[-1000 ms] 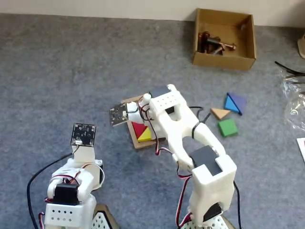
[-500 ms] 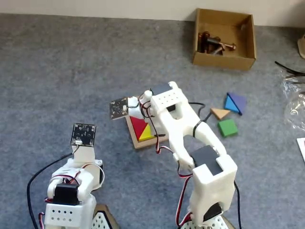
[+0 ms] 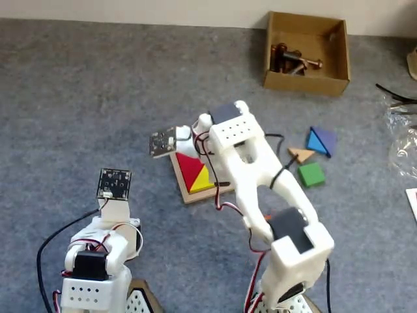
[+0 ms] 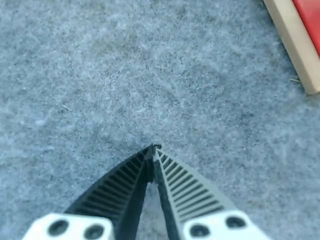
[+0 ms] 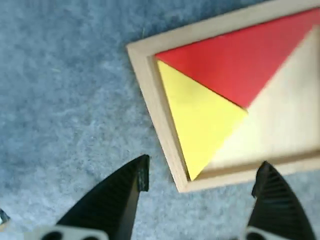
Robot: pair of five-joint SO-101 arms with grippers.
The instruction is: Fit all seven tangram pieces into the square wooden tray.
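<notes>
The square wooden tray [image 3: 197, 195] lies mid-table holding a red triangle [image 3: 188, 169] and a yellow triangle [image 3: 202, 178] side by side. In the right wrist view my right gripper [image 5: 202, 172] hangs open just above the tray rim [image 5: 150, 85], at the corner by the yellow triangle [image 5: 200, 115] and red triangle [image 5: 240, 60]; nothing is between its fingers. Loose on the carpet to the right lie a blue triangle [image 3: 316, 140], a purple piece [image 3: 328, 138], a tan triangle [image 3: 301, 154] and a green square [image 3: 311, 174]. My left gripper [image 4: 152, 150] is shut over bare carpet, short of the tray corner [image 4: 295, 50].
A cardboard box [image 3: 306, 52] with metal parts stands at the back right. Clear plastic wrap [image 3: 404, 143] and a cable lie at the right edge. The right arm [image 3: 254, 169] spans the space between the tray and the loose pieces. Grey carpet stretches to the left.
The right arm has risen a little, uncovering more of the tray and its red and yellow triangles. The left arm has not moved.
</notes>
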